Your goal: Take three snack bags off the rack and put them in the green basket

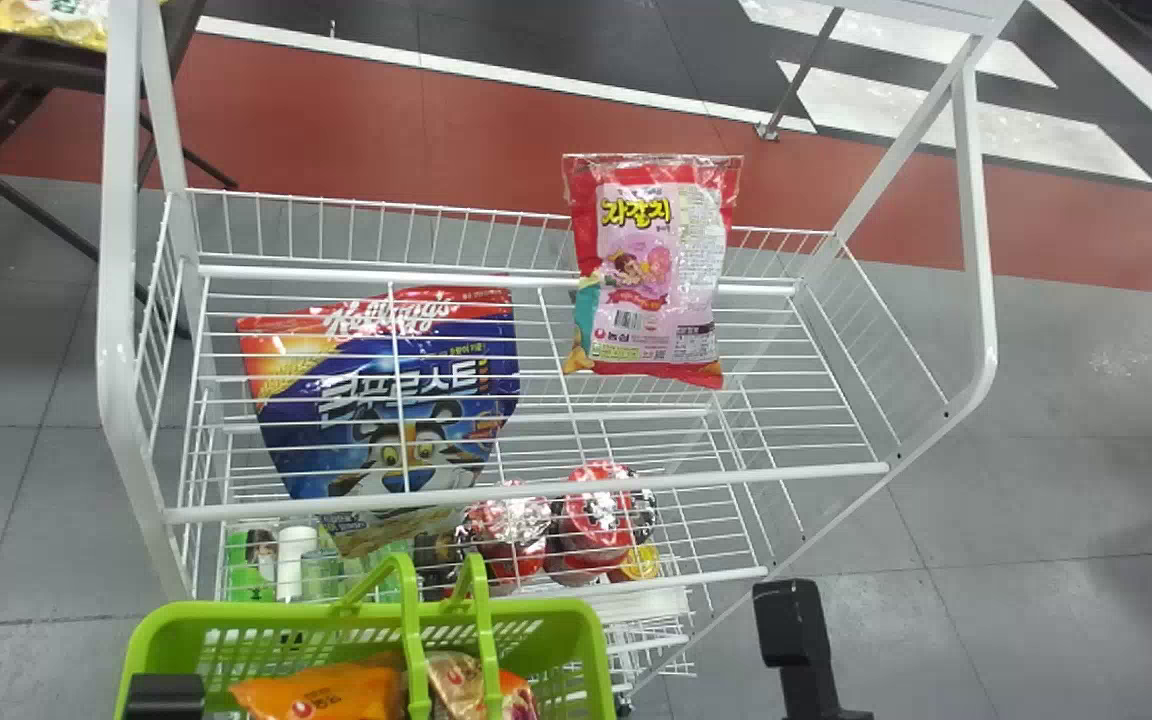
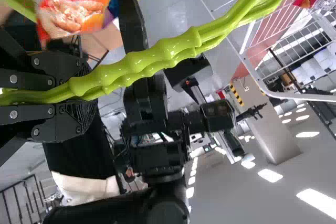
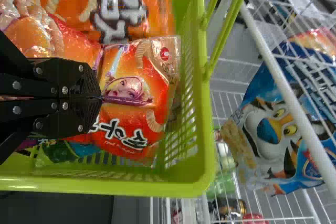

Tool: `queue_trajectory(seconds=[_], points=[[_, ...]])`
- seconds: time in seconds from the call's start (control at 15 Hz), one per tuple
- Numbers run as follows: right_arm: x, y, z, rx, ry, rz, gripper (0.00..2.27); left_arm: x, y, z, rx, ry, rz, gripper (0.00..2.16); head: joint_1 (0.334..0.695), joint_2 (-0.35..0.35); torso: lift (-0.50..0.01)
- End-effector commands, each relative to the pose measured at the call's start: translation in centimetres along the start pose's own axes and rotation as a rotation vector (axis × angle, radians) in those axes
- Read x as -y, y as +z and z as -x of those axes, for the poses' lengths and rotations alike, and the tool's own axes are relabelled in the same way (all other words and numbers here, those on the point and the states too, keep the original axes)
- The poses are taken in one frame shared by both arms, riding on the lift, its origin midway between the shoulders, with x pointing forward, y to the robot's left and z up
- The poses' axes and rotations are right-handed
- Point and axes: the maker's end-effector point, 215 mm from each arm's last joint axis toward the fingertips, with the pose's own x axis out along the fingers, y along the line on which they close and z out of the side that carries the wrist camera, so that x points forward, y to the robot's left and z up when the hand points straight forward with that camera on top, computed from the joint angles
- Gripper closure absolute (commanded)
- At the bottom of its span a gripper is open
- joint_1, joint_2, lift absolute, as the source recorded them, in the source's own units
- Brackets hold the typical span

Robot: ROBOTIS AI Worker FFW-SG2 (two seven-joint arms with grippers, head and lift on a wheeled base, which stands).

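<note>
The green basket is at the bottom left of the head view, with an orange snack bag and a brownish bag inside. A red-and-pink snack bag leans upright at the back rail of the rack's upper shelf. In the left wrist view my left gripper is shut on the basket's green handles. Inside the basket, my right gripper is shut on an orange-red snack bag, whose film creases at the fingertips. Another orange bag lies beside it.
A large blue cereal bag lies behind the upper shelf's wires, with red-lidded cups lower down. White posts frame the rack. A dark table with yellow bags stands at the back left. My right arm rises right of the basket.
</note>
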Motion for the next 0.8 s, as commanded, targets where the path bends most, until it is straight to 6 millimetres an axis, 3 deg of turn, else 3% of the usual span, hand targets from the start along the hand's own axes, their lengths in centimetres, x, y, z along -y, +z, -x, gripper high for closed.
queue_trajectory(seconds=[0.0, 0.07, 0.13, 0.2, 0.33, 0.47, 0.6, 0.73], points=[[-1.2, -0.7, -0.1, -0.026, 0.043, 0.008, 2.17, 0.1, 0.1, 0.0, 0.004, -0.002, -0.001, 1.1, 0.695, -0.35, -0.021], [-1.1, 0.0, 0.0, 0.0, 0.039, 0.017, 1.86, 0.0, 0.1, 0.0, 0.004, -0.002, -0.002, 1.1, 0.695, -0.35, -0.021], [-0.4, 1.2, 0.6, 0.041, 0.021, 0.02, 1.03, 0.2, 0.0, 0.0, 0.004, -0.007, 0.0, 1.1, 0.695, -0.35, -0.021], [0.0, 2.3, 1.3, 0.077, 0.008, 0.024, 0.06, 0.1, 0.1, 0.1, 0.005, -0.004, 0.0, 1.1, 0.695, -0.35, -0.021], [0.3, 4.9, 2.6, 0.172, -0.017, 0.061, 0.0, 0.1, 0.1, 0.1, 0.006, -0.004, 0.002, 1.1, 0.695, -0.35, -0.021], [-1.1, 11.2, 4.7, 0.408, -0.021, 0.209, 0.04, 0.1, 0.1, 0.0, 0.009, -0.005, 0.001, 1.1, 0.695, -0.35, -0.021], [-3.8, 17.2, 7.6, 0.674, -0.043, 0.415, 0.04, 0.2, 0.1, -0.3, 0.006, -0.005, -0.004, 1.1, 0.695, -0.35, -0.021], [-7.2, 19.8, 9.1, 0.839, -0.078, 0.538, 0.05, 0.3, 0.0, -0.4, 0.004, -0.005, -0.006, 1.1, 0.695, -0.35, -0.021]])
